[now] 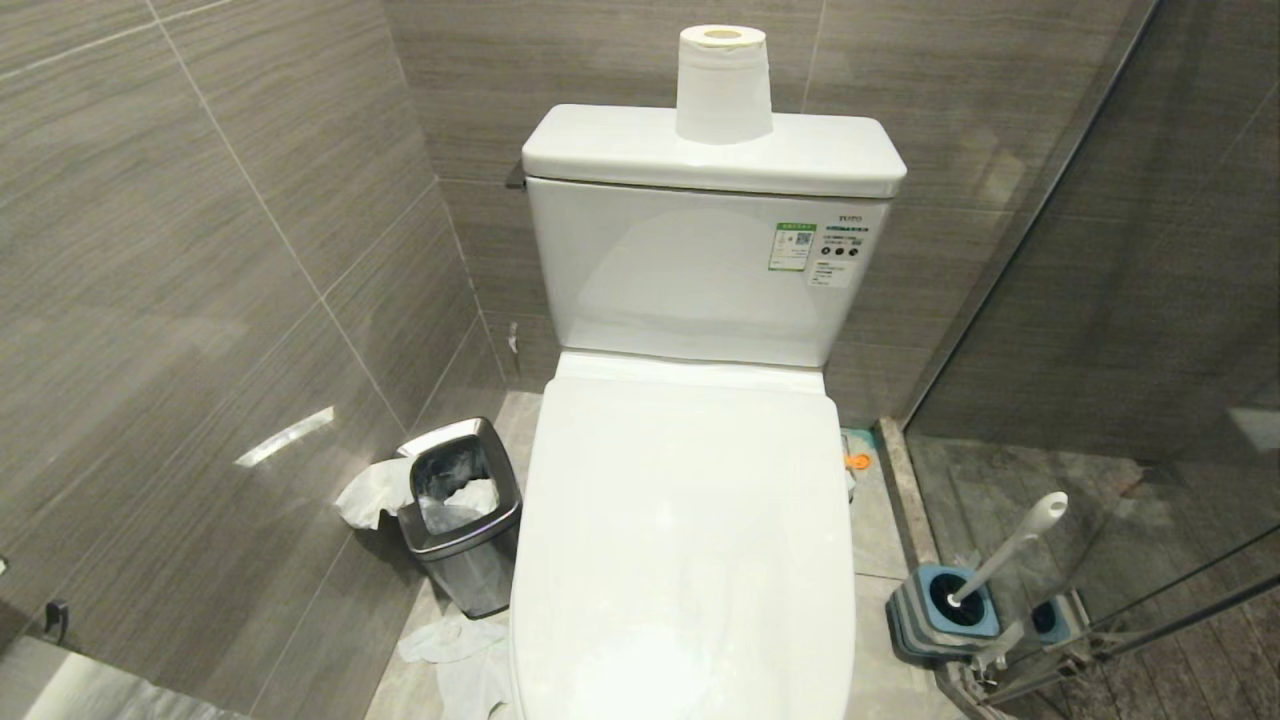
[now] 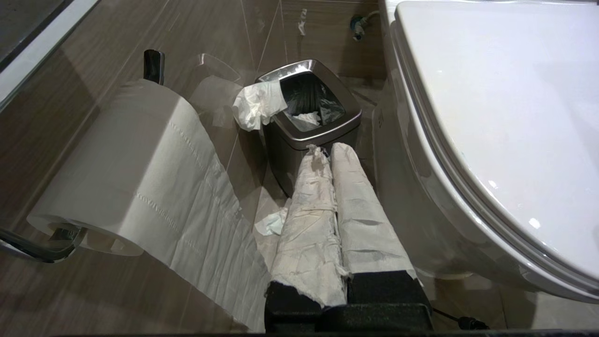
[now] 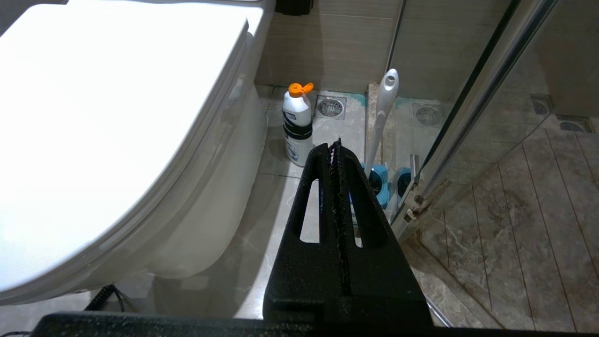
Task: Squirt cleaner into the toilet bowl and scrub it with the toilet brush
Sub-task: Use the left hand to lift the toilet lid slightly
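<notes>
A: Start at the fingers?

B: Both pairs are clenched on nothing. The left gripper (image 2: 327, 152) has its fingers wrapped in paper, probably as padding, and hangs by the bin (image 2: 309, 105). The right gripper (image 3: 336, 146) hangs low beside the toilet (image 1: 690, 520).

A: And the tools?

B: The lid is down, so the bowl stays hidden. The brush (image 1: 1005, 550) stands in its holder (image 1: 945, 610) at about four o'clock of the toilet in the head view; the cleaner bottle (image 3: 298, 124) stands just past the right fingertips.

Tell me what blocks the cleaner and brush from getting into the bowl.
The closed lid covers the toilet bowl completely. The cleaner bottle and the toilet brush stand on the floor beside it; both shut grippers, left gripper and right gripper, hold nothing.
</notes>
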Motion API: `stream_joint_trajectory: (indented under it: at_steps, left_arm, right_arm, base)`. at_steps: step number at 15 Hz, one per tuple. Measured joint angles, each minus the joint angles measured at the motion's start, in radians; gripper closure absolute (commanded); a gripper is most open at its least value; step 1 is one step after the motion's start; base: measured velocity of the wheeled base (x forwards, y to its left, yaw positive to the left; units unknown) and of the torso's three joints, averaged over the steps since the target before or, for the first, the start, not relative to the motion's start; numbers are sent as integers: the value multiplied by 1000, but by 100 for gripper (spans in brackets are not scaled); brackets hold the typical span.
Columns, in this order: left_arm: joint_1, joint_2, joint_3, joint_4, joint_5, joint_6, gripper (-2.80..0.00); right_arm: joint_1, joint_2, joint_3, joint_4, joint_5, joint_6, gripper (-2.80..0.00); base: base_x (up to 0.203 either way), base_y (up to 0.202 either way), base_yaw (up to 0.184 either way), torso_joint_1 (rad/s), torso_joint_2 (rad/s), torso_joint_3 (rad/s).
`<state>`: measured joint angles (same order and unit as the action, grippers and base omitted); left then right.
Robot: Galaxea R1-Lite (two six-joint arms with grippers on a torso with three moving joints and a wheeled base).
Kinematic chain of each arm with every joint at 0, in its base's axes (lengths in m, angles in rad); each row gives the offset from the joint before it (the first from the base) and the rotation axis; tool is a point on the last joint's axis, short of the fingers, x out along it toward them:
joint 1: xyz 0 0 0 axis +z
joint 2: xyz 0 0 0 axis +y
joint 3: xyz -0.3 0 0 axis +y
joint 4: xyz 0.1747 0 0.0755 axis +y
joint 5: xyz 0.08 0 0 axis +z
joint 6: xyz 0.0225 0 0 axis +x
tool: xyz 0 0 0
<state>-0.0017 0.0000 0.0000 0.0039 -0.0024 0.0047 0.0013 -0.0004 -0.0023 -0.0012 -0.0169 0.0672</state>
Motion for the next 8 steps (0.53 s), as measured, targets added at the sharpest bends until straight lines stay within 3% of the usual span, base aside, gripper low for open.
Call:
stream_joint_trajectory:
  at_steps: [3, 8]
  left_arm:
    - [0, 0, -23, 2, -10, 14, 0]
    - [0, 3, -194, 45, -129, 90, 0]
  right_arm:
    - [0, 0, 0, 0, 0, 0, 0]
    - [0, 0, 0, 0, 0, 0, 0]
  base:
    - [0, 0, 0, 0, 0, 0]
    - [0, 0, 0, 0, 0, 0]
